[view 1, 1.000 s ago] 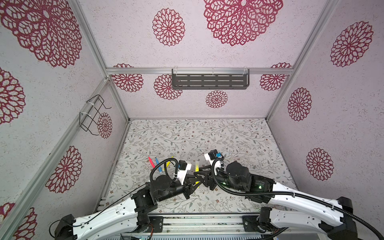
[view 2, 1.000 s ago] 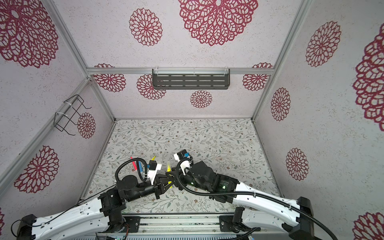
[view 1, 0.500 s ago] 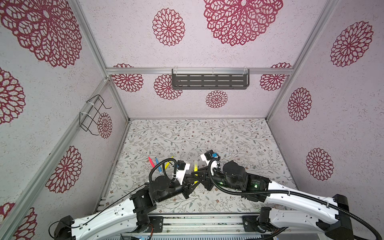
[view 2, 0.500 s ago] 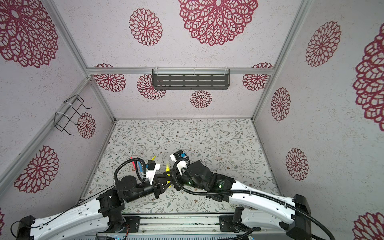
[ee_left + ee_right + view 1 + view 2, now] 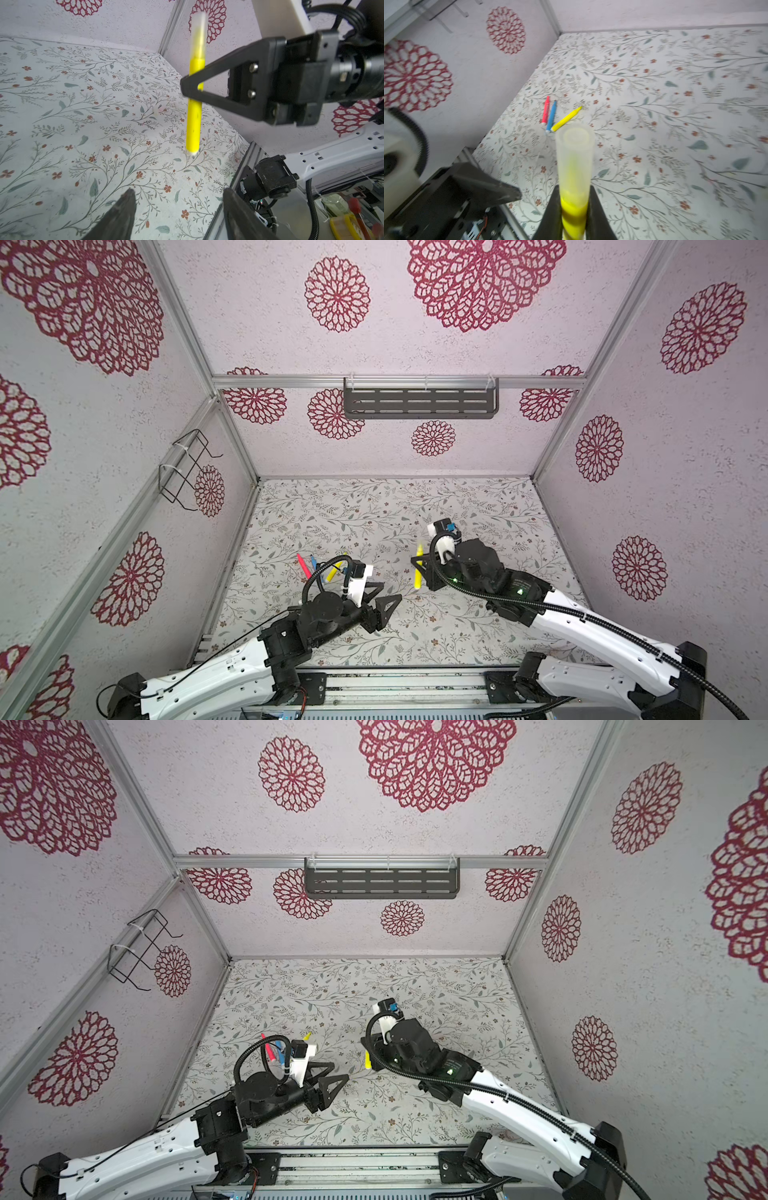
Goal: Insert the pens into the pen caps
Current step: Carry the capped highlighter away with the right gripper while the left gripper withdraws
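Note:
My right gripper [image 5: 574,190] is shut on a yellow pen [image 5: 573,209], held upright above the floral table, with a clear pen cap [image 5: 574,149] seated over its upper end. The left wrist view shows the same pen [image 5: 194,116], cap [image 5: 198,35] and right gripper [image 5: 193,87]. My left gripper [image 5: 178,193] is open and empty, a short way to the left of the pen in both top views [image 5: 390,591] [image 5: 340,1070]. A red pen [image 5: 545,111], a blue pen [image 5: 551,117] and another yellow pen [image 5: 566,118] lie together on the table near the left wall.
A grey slotted shelf [image 5: 419,404] hangs on the back wall and a black wire basket [image 5: 187,468] on the left wall. A metal rail [image 5: 399,680] runs along the table's front edge. A faint pale shape, perhaps a loose cap [image 5: 156,108], lies on the table.
The grippers met at the middle before. My left gripper has opened and drawn back left. My right gripper has closed on the capped yellow pen and carried it up and right.

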You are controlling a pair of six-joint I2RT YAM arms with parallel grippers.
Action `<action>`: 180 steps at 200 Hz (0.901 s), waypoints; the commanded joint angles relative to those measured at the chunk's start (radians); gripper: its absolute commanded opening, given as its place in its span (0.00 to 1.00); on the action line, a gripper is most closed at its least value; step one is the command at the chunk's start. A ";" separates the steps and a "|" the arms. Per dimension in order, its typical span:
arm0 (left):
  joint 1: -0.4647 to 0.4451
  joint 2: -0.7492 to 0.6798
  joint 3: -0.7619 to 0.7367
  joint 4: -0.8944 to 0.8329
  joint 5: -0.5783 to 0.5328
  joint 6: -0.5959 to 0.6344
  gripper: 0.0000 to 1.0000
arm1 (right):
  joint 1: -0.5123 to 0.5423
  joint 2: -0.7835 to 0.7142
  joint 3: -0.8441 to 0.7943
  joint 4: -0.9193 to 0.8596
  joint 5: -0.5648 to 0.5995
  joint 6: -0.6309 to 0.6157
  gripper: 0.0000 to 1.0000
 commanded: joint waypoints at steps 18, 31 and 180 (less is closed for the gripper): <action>0.005 0.023 0.040 -0.097 -0.095 -0.033 0.69 | -0.195 0.062 0.122 -0.223 0.041 -0.016 0.00; 0.005 0.032 0.044 -0.111 -0.101 -0.041 0.69 | -0.265 0.097 0.154 -0.262 0.030 -0.038 0.00; 0.003 -0.088 0.019 -0.232 -0.153 -0.092 0.69 | -0.745 0.633 0.516 -0.440 0.046 -0.226 0.00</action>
